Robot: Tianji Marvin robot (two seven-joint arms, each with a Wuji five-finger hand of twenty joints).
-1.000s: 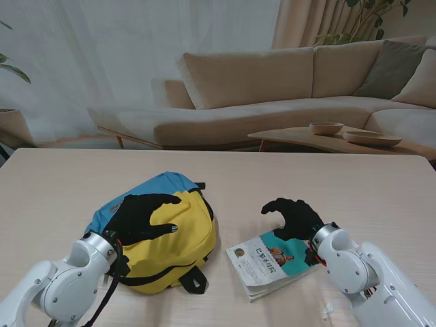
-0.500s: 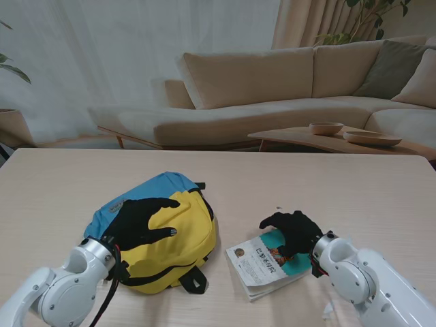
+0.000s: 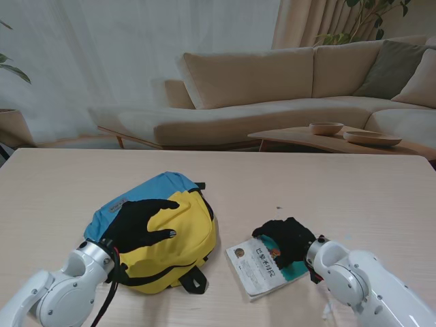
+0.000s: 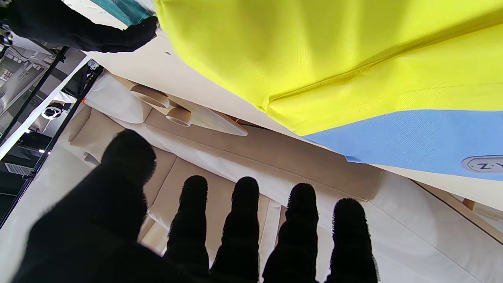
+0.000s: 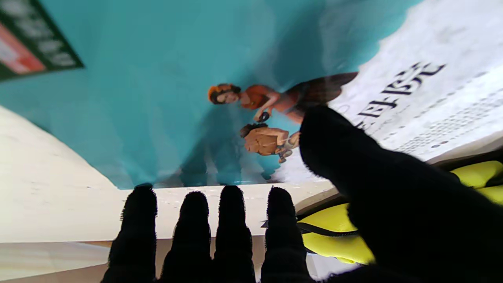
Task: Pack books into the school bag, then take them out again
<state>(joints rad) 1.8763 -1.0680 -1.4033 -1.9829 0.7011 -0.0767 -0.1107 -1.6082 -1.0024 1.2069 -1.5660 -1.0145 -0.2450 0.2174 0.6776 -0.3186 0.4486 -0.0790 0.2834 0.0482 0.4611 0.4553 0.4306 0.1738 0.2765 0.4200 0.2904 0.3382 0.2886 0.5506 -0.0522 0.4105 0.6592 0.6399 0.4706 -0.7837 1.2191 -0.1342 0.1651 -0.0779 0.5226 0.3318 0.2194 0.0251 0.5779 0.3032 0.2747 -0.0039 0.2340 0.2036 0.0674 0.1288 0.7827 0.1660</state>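
We are seeing a grey oval patch on the school bag [image 3: 160, 231] reading "Z·Y"; the book's [image 3: 267, 266] black cover characters are too blurred to read. Our left hand [image 3: 139, 219] is hovering spread above the bag's yellow top. Our right hand [image 3: 285, 238] is lying fingers apart on the teal book, just right of the bag on the counter [image 3: 354, 187], its long axis running diagonally. We cannot tell what the bag is holding.

From the stand camera my right hand [image 3: 286, 238] hides the book [image 3: 262, 266]'s corner at two o'clock. It isn't gripping. The cover print is blurred. My left hand [image 3: 139, 221] covers part of the school bag [image 3: 184, 225].
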